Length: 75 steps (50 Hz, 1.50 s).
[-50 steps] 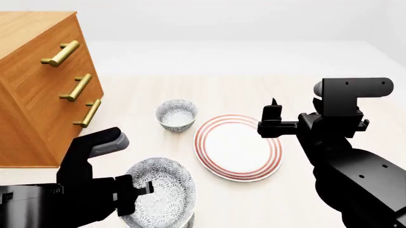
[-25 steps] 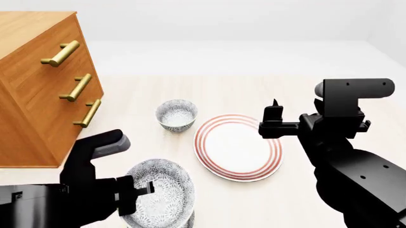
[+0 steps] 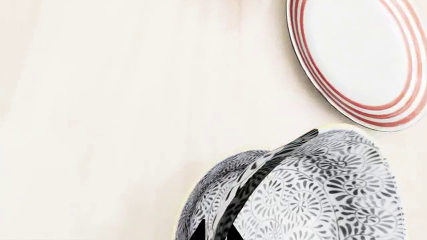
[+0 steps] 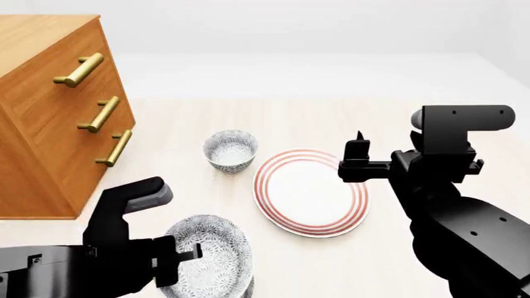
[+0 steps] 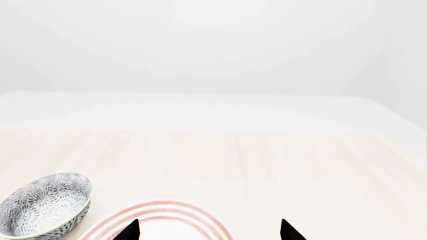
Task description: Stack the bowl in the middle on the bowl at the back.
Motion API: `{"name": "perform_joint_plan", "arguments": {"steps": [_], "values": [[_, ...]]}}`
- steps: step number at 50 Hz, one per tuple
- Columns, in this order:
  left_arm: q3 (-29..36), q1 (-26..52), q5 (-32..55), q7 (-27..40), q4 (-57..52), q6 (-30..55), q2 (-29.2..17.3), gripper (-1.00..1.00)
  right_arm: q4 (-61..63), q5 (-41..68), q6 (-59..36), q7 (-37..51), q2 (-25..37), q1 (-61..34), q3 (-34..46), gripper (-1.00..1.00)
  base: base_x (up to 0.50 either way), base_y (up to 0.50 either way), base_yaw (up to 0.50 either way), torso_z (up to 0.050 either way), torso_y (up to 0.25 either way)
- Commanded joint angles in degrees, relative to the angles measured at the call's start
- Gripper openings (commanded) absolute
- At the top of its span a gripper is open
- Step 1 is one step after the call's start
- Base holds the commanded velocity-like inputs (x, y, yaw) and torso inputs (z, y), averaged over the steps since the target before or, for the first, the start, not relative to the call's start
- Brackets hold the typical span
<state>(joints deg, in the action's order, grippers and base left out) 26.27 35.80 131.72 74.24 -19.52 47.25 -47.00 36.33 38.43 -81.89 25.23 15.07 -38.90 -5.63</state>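
Note:
The bowl at the back [image 4: 230, 149] stands upright on the table, left of the red-ringed plate; it also shows in the right wrist view [image 5: 45, 204]. The bowl in the middle [image 4: 208, 253] is tilted at the near edge of the head view. My left gripper [image 4: 185, 254] is shut on its rim. In the left wrist view the two fingertips straddle the dark rim of this bowl [image 3: 327, 190], with the left gripper [image 3: 213, 234] at the frame's edge. My right gripper [image 4: 358, 160] hovers open over the plate's right side, holding nothing [image 5: 208, 231].
A flat red-ringed plate [image 4: 311, 191] lies between the arms, also seen in the left wrist view [image 3: 360, 55]. A wooden drawer cabinet [image 4: 49, 112] with brass handles stands at the left. A sliver of another patterned bowl [image 4: 246, 289] shows under the held one.
My left arm and the held bowl have shifted slightly lower in the head view, toward the near edge. The right arm has barely moved.

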Motion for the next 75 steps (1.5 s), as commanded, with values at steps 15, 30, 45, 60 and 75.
{"name": "perform_joint_plan", "arguments": {"steps": [15,30,45,60,75], "values": [[0.78,1.25,1.07,-0.88,-1.53,0.59,-0.42,1.0,0.01,1.24,0.4,1.03,0.45,0.03,-0.28,1.0,0.0,0.0,0.0,0.0,0.0],[-1.35,5.77,5.87,0.08,-6.14,-0.31,-1.96,1.0,0.27,2.65,-0.5,2.01,0.6,-1.03,-0.41,1.0,0.0,0.0,0.0,0.0,0.001],[-5.66,10.63,4.99,-0.34,-9.94,0.03,-5.05,1.0,5.0,7.29,-6.53,5.22,-1.07,-3.18,-4.23,1.0,0.0,0.0,0.0,0.0,0.0],[-21.45,12.12,-11.75,-7.78,-21.13,3.22,-11.12,1.0,6.17,60.8,-3.49,51.01,7.58,-4.97,-7.85,1.0,0.0,0.0,0.0,0.0,0.0],[-41.77,-4.91,-15.89,-10.65,-27.46,0.58,-15.43,1.0,22.64,67.95,35.36,64.72,33.58,-6.42,18.55,1.0,0.0,0.0,0.0,0.0,0.0]]}}
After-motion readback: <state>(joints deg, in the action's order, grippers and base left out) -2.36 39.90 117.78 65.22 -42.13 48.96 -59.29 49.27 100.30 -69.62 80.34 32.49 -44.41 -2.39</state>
